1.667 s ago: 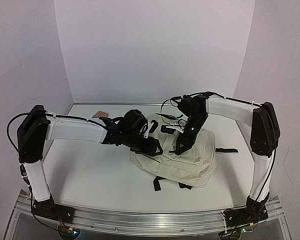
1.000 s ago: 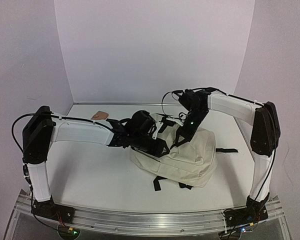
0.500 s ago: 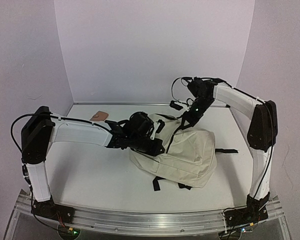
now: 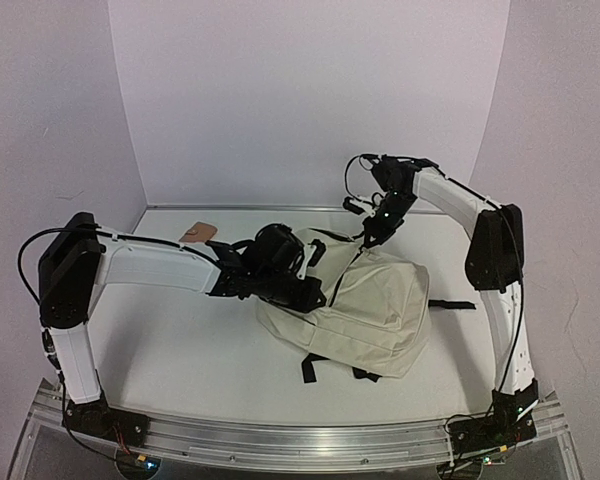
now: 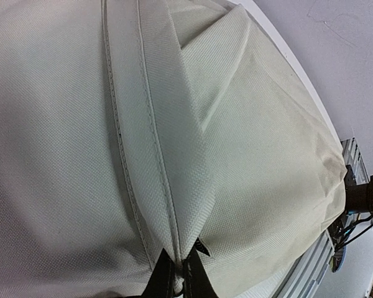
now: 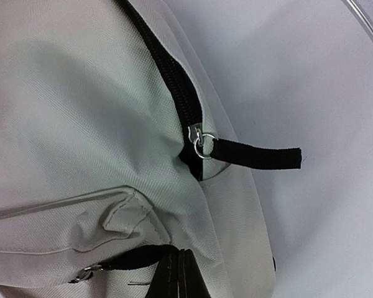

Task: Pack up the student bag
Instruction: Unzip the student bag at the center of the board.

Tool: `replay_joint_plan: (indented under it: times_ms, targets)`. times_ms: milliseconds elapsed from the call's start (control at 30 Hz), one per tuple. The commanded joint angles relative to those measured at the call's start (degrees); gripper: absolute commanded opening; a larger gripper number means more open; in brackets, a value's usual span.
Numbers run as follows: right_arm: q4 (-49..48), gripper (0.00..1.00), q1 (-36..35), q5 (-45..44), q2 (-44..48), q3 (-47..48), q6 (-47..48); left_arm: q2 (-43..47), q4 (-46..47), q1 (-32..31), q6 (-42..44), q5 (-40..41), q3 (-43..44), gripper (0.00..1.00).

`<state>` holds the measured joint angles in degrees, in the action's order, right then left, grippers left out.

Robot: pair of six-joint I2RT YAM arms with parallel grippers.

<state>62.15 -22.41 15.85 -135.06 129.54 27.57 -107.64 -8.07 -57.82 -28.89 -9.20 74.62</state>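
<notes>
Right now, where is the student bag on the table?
In the top view, the cream student bag lies on the table, right of centre. The left fingers pinch its left edge; the right fingers hold its far edge.

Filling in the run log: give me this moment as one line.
left fingers: shut on cream fabric backpack seam | right fingers: shut on black zipper pull | backpack: on white table

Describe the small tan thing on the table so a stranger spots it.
Find the far left corner of the table, by the back wall. A tan thing lies there, beyond the left arm. It is the only loose item besides the bag.
</notes>
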Motion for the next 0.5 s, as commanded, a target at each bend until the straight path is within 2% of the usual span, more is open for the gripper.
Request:
replay_joint_plan:
  times_ms: [0, 200, 400, 467]
  targets:
    - [-6.2, 0.00, 2.4, -4.8, -1.4, 5.5, -2.5, -1.1, -9.1, -2.4, 3.9, -3.1, 5.6, 0.00]
    - [-6.3, 0.00, -0.6, 3.5, 0.5, 5.7, -5.8, -9.3, -13.7, -4.4, 8.8, -5.0, 19.0, 0.00]
    - [-6.9, 0.00, -5.5, 7.8, 2.9, 6.0, -8.1, -10.6, -14.5, -4.4, 11.5, -5.5, 24.2, 0.00]
    - [-6.8, 0.00, -6.0, 8.1, 3.8, 5.8, -8.7, -9.5, -14.9, -4.4, 11.7, -5.0, 24.1, 0.05]
